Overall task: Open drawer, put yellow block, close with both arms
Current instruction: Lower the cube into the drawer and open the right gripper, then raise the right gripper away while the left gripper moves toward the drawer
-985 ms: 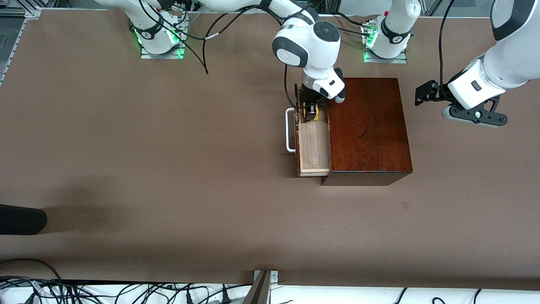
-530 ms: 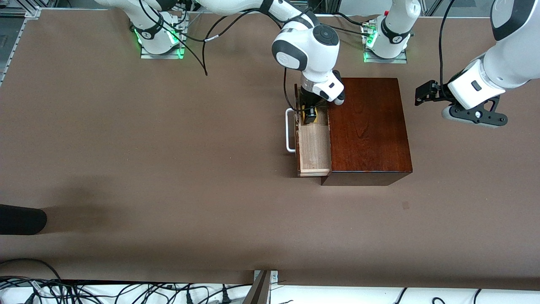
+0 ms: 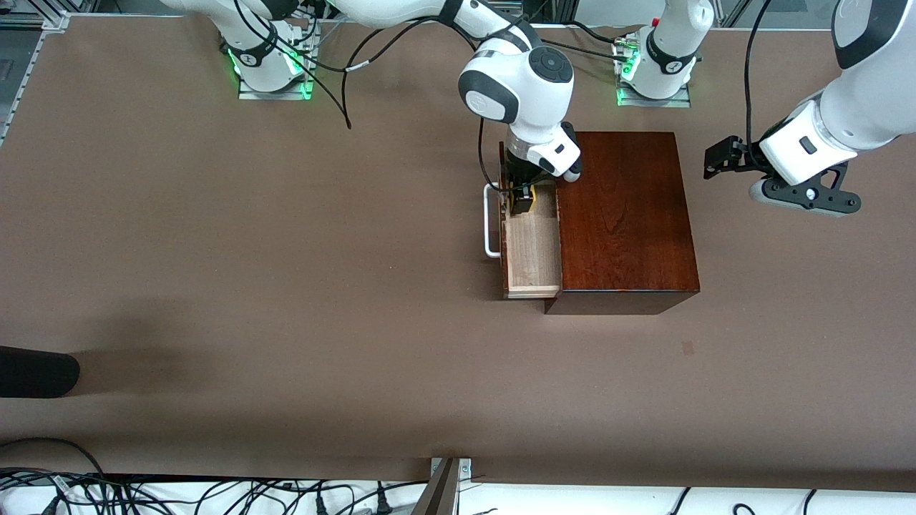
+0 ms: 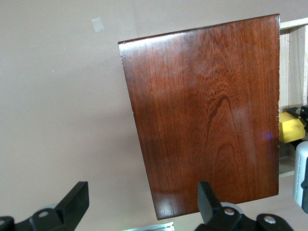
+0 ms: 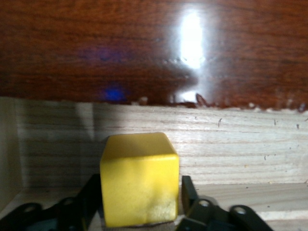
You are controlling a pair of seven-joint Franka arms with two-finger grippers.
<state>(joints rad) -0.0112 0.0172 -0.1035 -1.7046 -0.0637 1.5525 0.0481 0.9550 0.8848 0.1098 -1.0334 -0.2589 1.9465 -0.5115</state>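
The drawer point(image 3: 533, 250) is pulled out of the dark mahogany box point(image 3: 622, 214), its white handle point(image 3: 491, 222) toward the right arm's end of the table. The yellow block point(image 5: 139, 178) rests on the drawer's pale wood floor at the end farther from the front camera; it also shows as the yellow block point(image 3: 530, 193) and the yellow block point(image 4: 290, 126). My right gripper point(image 3: 523, 200) is down in the drawer, its fingers parted just off the block's sides. My left gripper point(image 4: 143, 204) hangs open and empty over the table beside the box, toward the left arm's end.
A black rounded object point(image 3: 36, 372) juts in at the table's edge at the right arm's end. Cables point(image 3: 215, 493) lie along the near edge. Both arm bases point(image 3: 272, 64) stand at the table's edge farthest from the front camera.
My right gripper has stayed at about the same height in the drawer with the block, and its fingers have come apart from the block. The left arm has stayed where it was.
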